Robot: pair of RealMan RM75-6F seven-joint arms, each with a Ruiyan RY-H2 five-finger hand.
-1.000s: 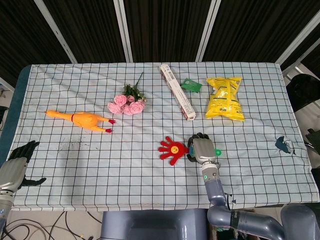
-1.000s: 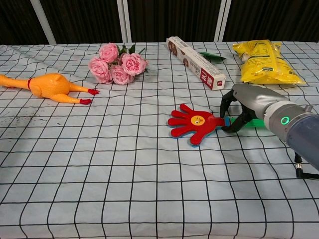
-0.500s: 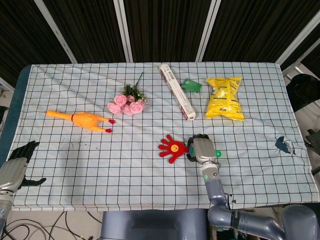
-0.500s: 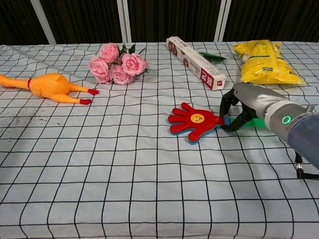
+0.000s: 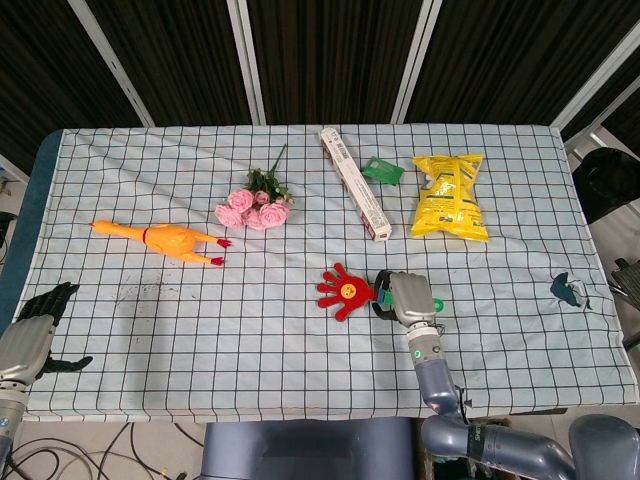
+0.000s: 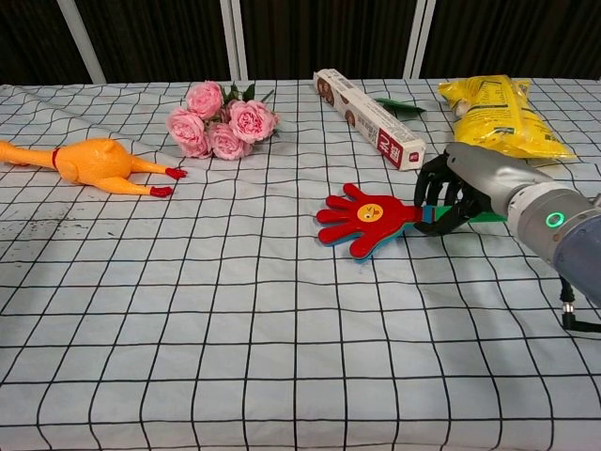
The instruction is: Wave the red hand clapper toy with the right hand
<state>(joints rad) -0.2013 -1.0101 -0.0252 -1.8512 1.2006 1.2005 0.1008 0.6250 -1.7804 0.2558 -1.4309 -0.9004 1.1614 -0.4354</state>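
The red hand clapper toy [image 5: 343,289] [image 6: 362,218] has a yellow face on its palm and a green handle. My right hand [image 5: 405,297] [image 6: 462,192] grips that handle, fingers wrapped around it. The red palm is tipped up a little off the checked cloth, pointing left. My left hand [image 5: 30,335] hangs off the table's near left corner, fingers apart, holding nothing; the chest view does not show it.
On the checked cloth lie a rubber chicken [image 5: 160,239] [image 6: 89,162], pink roses [image 5: 254,207] [image 6: 222,122], a long box [image 5: 355,196] [image 6: 368,116], a green packet [image 5: 383,171] and a yellow snack bag [image 5: 449,194] [image 6: 500,116].
The right hand has closed around the clapper's handle and lifted it slightly up and back. The toy's red palm rose off the cloth. The left hand stayed still.
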